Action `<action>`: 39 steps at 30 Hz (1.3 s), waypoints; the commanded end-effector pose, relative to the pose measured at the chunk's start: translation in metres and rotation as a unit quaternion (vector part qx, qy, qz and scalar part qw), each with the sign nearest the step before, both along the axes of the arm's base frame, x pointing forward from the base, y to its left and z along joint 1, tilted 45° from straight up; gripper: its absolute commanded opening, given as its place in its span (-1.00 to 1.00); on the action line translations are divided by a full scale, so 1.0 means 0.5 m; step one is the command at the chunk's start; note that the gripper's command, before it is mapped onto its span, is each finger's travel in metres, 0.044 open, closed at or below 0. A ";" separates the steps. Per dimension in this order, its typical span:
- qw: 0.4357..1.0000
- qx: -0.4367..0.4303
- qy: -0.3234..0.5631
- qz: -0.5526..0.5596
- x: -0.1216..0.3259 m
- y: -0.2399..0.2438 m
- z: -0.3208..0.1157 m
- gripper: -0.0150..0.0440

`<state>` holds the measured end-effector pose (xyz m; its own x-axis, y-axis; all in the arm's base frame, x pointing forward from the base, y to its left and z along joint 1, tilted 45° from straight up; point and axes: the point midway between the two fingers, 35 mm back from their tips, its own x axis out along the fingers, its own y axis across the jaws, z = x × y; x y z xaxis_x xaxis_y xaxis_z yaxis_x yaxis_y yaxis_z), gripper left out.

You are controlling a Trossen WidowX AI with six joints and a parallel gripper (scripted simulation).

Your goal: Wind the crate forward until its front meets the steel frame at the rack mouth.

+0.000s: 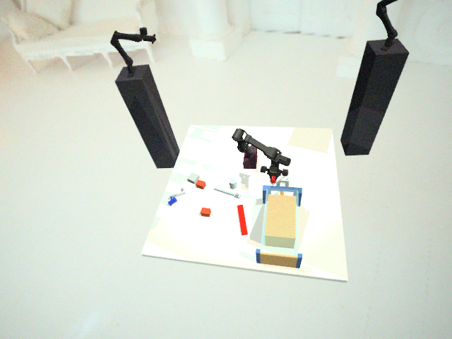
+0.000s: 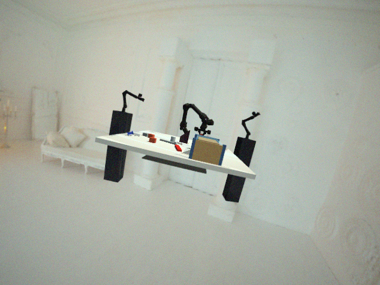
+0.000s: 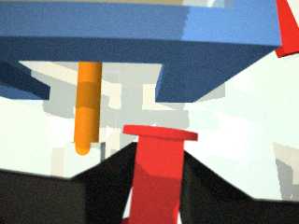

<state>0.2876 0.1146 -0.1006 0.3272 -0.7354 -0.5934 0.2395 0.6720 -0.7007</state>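
My gripper (image 1: 273,176) (image 3: 156,150) is shut on the red grip of the winch handle (image 1: 272,179) (image 3: 159,177), beside the winch. The grey winch (image 1: 284,183) (image 3: 95,164) is partly hidden; whether the key is seated in its hole cannot be seen. The orange strap (image 1: 282,193) (image 3: 89,107) runs from the winch under the blue frame (image 1: 268,188) (image 3: 117,47). The tan crate (image 1: 281,215) (image 2: 208,140) looks flat between the clear panels. Its winch-side edge is close behind the frame; a short stretch of strap shows between them in the top view.
A red bar (image 1: 242,219) (image 2: 177,148) lies left of the cubby. Farther left are a long grey tool (image 1: 227,192), a grey cylinder (image 1: 232,183), red blocks (image 1: 200,184) (image 1: 205,212), a grey block (image 1: 193,178) and a blue piece (image 1: 172,200). A brown board (image 1: 279,259) closes the cubby's far end.
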 end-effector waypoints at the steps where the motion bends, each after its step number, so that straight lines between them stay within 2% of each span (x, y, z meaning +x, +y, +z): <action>1: 1.000 0.011 -0.006 -0.003 0.017 0.013 -0.017 -0.49; 39: 1.000 0.013 -0.007 -0.003 0.059 0.076 -0.079 -0.49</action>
<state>0.3153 0.1434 -0.1304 0.3321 -0.7388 -0.5864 0.2441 0.6678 -0.7032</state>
